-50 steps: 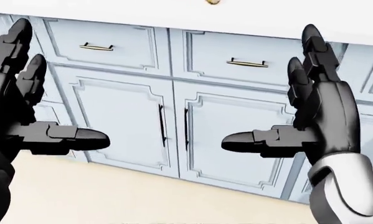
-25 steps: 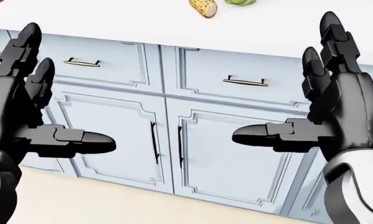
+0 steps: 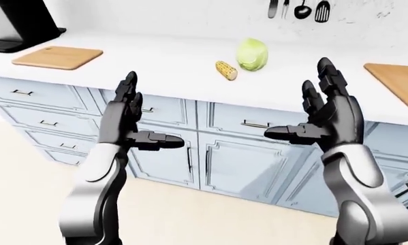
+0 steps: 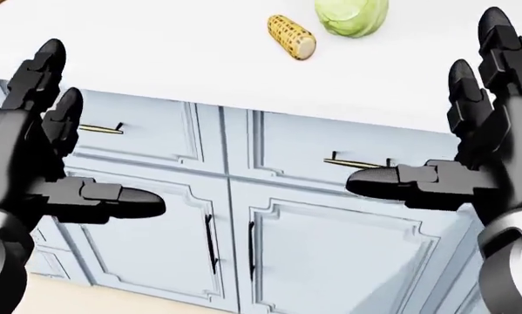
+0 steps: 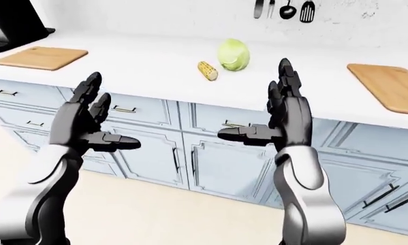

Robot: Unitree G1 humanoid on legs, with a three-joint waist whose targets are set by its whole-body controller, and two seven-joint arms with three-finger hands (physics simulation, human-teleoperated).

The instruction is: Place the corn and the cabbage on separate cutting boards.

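A short yellow corn cob (image 3: 225, 70) lies on the white counter (image 3: 163, 61), with a pale green cabbage (image 3: 252, 54) just to its right; both also show at the top of the head view, the corn (image 4: 291, 36) and the cabbage (image 4: 352, 16). One wooden cutting board (image 3: 58, 56) lies at the counter's left, another cutting board (image 3: 400, 81) at the right edge. My left hand (image 3: 132, 122) and right hand (image 3: 319, 120) are raised, open and empty, in front of the cabinet fronts, below the counter edge.
A black appliance (image 3: 16, 25) stands at the counter's far left. Utensils (image 3: 300, 9) hang on the wall above the cabbage. Pale blue drawers and doors (image 3: 210, 153) with brass handles run under the counter. Beige floor (image 3: 26, 168) lies at lower left.
I have moved closer to the counter: the cabinets slid down the picture and the counter with corn and cabbage came into view. Both hands stay open in the same pose.
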